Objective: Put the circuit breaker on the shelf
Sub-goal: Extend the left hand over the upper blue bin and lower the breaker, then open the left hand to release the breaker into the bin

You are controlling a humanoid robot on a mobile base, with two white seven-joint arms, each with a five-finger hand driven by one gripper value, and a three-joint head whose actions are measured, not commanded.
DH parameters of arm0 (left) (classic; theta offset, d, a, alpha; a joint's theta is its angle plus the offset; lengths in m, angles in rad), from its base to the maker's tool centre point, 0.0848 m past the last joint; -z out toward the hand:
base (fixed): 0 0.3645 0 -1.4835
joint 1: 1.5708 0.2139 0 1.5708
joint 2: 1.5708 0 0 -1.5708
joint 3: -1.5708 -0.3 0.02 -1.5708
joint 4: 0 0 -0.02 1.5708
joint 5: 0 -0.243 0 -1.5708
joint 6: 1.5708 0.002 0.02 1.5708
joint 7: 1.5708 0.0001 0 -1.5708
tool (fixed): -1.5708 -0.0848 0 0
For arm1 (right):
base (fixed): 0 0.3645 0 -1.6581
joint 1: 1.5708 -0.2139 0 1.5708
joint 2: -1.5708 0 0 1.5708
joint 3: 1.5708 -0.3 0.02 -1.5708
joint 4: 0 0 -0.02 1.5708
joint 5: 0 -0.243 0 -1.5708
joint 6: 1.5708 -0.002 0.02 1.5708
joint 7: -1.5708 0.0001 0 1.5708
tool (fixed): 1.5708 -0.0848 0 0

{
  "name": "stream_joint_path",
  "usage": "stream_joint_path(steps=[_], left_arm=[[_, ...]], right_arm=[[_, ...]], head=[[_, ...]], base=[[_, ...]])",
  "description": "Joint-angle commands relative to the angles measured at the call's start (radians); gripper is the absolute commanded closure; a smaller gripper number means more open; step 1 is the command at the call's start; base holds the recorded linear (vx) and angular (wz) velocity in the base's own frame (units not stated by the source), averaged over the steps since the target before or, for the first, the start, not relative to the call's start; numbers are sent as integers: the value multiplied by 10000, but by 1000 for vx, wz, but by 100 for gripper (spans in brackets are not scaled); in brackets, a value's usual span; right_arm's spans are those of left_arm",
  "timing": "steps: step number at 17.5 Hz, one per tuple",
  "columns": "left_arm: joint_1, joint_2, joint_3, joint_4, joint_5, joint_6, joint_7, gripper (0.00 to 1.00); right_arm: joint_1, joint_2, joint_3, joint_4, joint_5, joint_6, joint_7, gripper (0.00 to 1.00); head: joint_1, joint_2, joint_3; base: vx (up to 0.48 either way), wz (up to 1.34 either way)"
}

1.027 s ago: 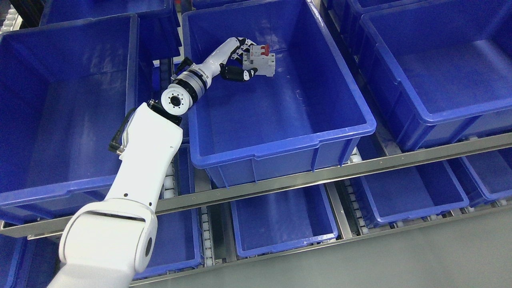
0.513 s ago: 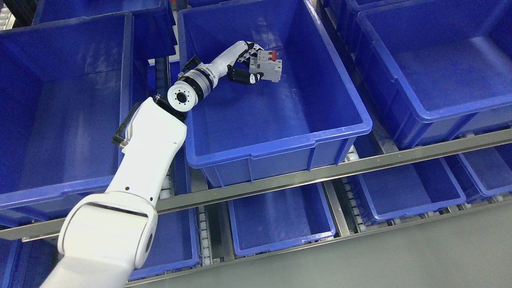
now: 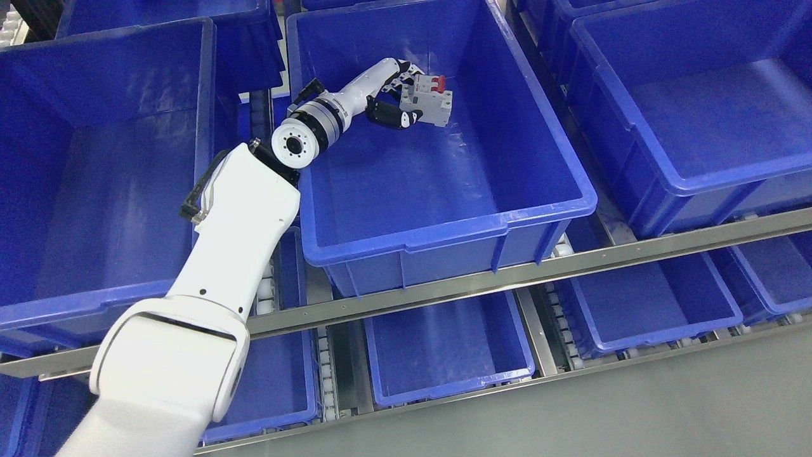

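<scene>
left hand (image 3: 392,95) | my fingers pinching grey circuit breaker with red switches (image 3: 432,101) | over far part of middle blue plastic bin (image 3: 444,225) | right arm unseen

A tiered metal shelf (image 3: 507,279) with steel front rails and white roller tracks is seen, loaded with blue plastic bins. On the upper tier three large bins are set side by side: left (image 3: 95,190), middle (image 3: 444,222) and right (image 3: 685,127). Smaller bins (image 3: 444,355) are lined up on the tier below.
</scene>
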Motion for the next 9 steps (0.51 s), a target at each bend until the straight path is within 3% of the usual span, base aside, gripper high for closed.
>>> stream_joint_path(steps=[1,9], left_arm=[[-41,174,-700,-127,517,-382,-2,69],[-10,174,-1161,-127,518,-352,-17,48]], right_arm=[[0,-175,0,0,0,6,-3,0],[0,-175,0,0,0,6,-3,0]], head=[[0,0,0],[0,0,0]], base=[[-2,12],[0,4]])
